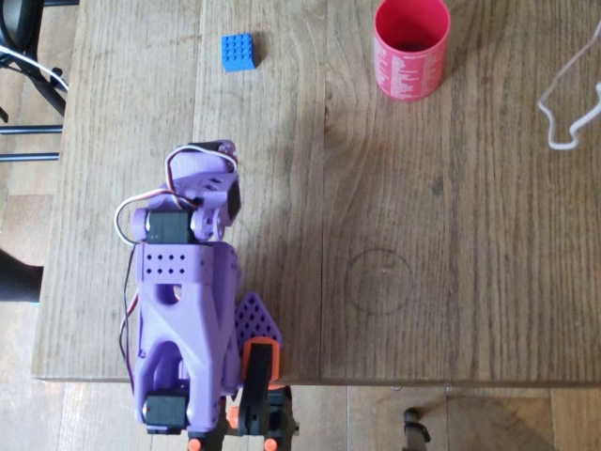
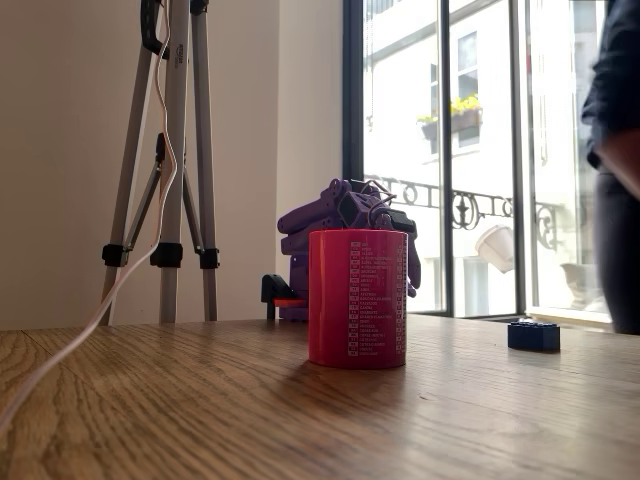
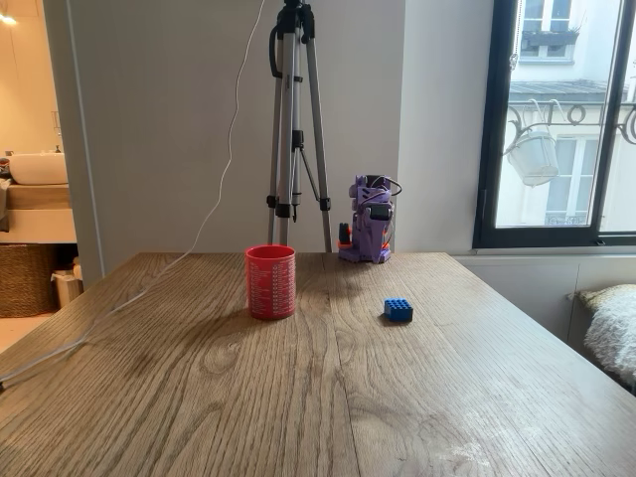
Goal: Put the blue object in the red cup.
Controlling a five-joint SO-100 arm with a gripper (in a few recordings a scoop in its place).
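Item: blue object (image 1: 238, 51), a small square studded brick, is lying flat on the wooden surface (image 1: 423, 235), studs facing up, untouched. Item: red cup (image 1: 410, 48), upright and open-mouthed, is standing on the same surface, well apart from the brick; in the overhead view it is sitting to the brick's right, both near the far edge. Item: purple arm (image 1: 188, 282), folded over its base at the near edge in the overhead view, with the tool (image 1: 211, 155) tucked at its front end and pointing roughly toward the brick; whether the tool is spread or pressed together cannot be told, and it is carrying nothing visible. Governing relation: the brick is lying almost straight ahead of the tool, slightly right in the overhead view; being square, it is offering no long axis. Markings: the cup is bearing columns of small white print, too fine to read; no brand is legible.
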